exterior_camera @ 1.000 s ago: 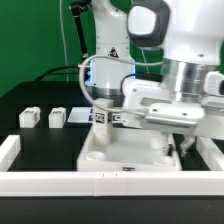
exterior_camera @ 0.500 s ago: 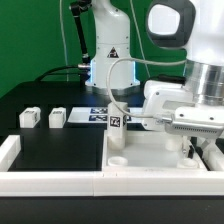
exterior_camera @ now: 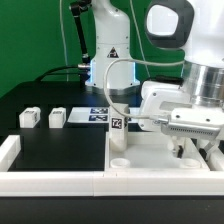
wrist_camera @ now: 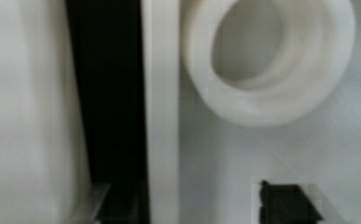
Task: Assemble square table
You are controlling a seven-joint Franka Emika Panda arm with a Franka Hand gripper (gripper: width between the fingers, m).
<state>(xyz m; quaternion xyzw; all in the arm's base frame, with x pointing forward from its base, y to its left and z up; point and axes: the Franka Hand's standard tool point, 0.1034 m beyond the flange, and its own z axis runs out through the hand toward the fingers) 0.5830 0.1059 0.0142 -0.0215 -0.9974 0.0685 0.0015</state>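
The square table slab lies flat at the front, on the exterior view's right. A white leg with a tag stands upright at its far-left corner. Two loose leg blocks sit on the black table at the left. My gripper is down at the slab's right part. In the wrist view the gripper has its dark fingertips on either side of the slab's edge, part open. A round recess shows beside the edge.
The long low white border wall runs along the front and turns up at the left. The marker board lies behind the slab. A cable hangs near the arm's base.
The slab, with the upright leg on it, has slid to the exterior view's right together with my gripper. In the last half second the gripper dipped slightly.
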